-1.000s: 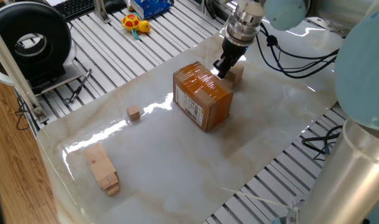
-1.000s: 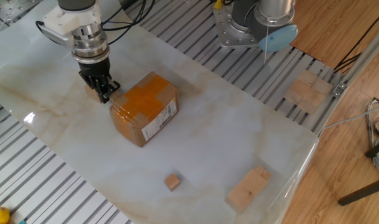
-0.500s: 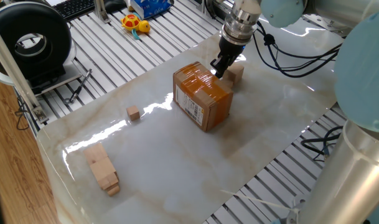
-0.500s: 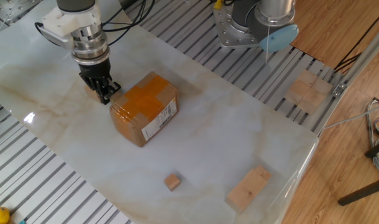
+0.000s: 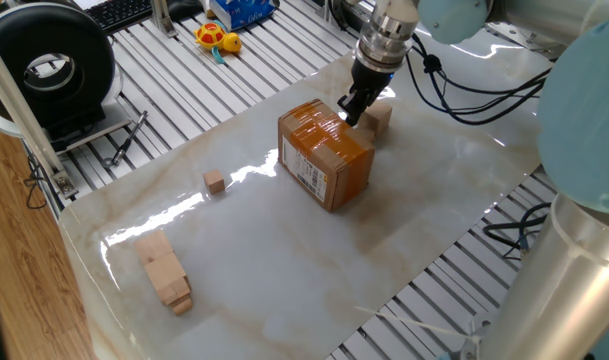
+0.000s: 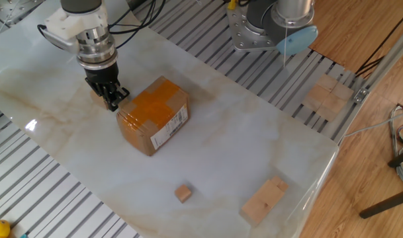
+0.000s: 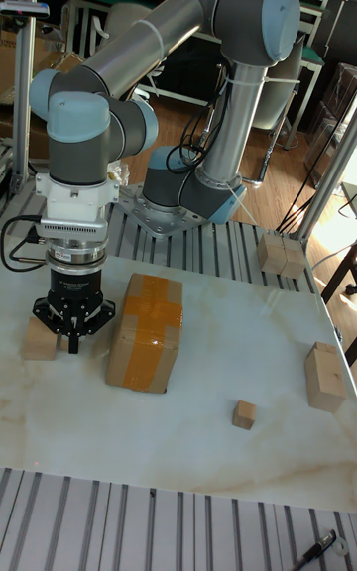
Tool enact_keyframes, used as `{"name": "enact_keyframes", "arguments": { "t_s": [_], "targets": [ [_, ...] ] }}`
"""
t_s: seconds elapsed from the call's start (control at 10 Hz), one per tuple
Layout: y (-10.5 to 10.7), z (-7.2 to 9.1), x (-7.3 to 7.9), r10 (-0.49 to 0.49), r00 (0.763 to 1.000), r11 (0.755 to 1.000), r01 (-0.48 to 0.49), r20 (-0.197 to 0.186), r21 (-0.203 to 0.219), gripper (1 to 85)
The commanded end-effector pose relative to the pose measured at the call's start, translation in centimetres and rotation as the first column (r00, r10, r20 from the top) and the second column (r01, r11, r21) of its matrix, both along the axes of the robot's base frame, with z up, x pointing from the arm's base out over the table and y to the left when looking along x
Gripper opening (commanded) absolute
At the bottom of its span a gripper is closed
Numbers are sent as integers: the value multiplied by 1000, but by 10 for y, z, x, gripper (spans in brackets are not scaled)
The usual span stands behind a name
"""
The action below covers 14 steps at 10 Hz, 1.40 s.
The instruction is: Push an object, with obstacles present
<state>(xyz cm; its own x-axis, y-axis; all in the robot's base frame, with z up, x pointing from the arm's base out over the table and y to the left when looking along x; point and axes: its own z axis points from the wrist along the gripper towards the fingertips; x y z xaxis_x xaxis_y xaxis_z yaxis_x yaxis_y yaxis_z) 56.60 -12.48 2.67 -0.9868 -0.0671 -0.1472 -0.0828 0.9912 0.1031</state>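
- The pincer [image 6: 110,100] hangs low between the cardboard box [image 6: 153,114] and a bigger wooden cube [image 7: 40,339], its tip close to the box's far side. Its fingers look drawn together around nothing, though the gap is too small to read with certainty — I cannot tell whether it is clenched.
- Compared with a second ago, the one fixed view shows the wrist hardly shifted; over the last half second nothing visibly moves. The box, the cubes and the stack sit where they were.
- The small wooden cube [image 6: 182,193], the thing to be pushed, lies alone on the open marble bench [image 6: 267,139], well apart from the pincer and on the other side of the box. In the one fixed view it sits at [image 5: 215,181], near the bright glare streak.
- The stacked wooden blocks [image 5: 165,271] rest near the bench's edge, beyond the small cube and apart from it.
- My judgement: the push has not begun — the arm appears to be pausing or repositioning behind the box, and it must get round that obstacle before it can reach the cube.
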Motion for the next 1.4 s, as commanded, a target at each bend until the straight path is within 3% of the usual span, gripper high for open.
{"name": "enact_keyframes", "arguments": {
  "t_s": [0.0, 0.4, 0.8, 1.1, 1.3],
  "targets": [
    [2, 1, 5, -7, 1000, 1000, 7, 6, 8, 13],
    [-2, -2, -5, -10, 1000, 1000, 9, 13, 17, 13],
    [-5, -12, -28, -2, 1000, 999, 1, 20, 34, 13],
    [-2, -6, -49, -11, 1000, 999, 11, 0, 50, 17],
    [-6, -5, -49, -8, 1000, 999, 8, 12, 37, 17]
  ]
}}
